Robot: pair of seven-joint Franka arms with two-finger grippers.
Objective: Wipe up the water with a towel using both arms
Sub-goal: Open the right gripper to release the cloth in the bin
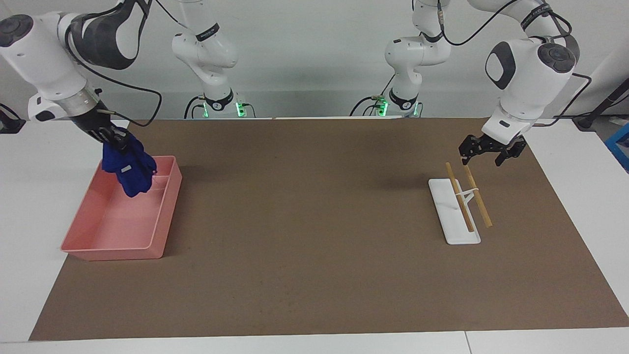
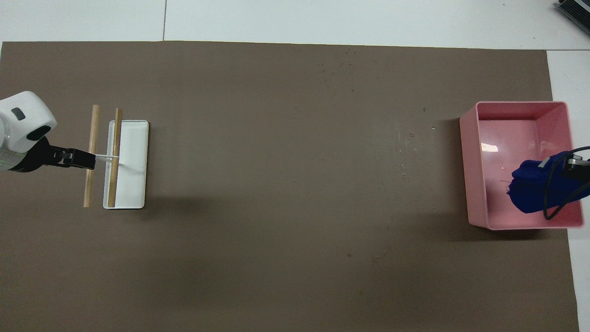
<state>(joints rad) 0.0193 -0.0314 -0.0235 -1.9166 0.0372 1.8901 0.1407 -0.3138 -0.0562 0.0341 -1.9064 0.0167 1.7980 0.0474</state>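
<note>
1. Two arms are showing, and my right gripper (image 1: 114, 138) is pinching the blue towel (image 1: 128, 169) tight, dangling it over the pink bin (image 1: 164, 216) at the right arm's end of the table.
2. The towel's white tag (image 1: 126, 169) is facing outward.
3. My left gripper (image 1: 489, 152) is hovering with its fingers spread, holding nothing, over the middle of the two wooden sticks (image 1: 468, 196) lying across the white tray (image 1: 449, 221).
4. Faint droplets of water (image 2: 408, 147) are speckling the brown mat (image 1: 314, 275) near the bin.
</note>
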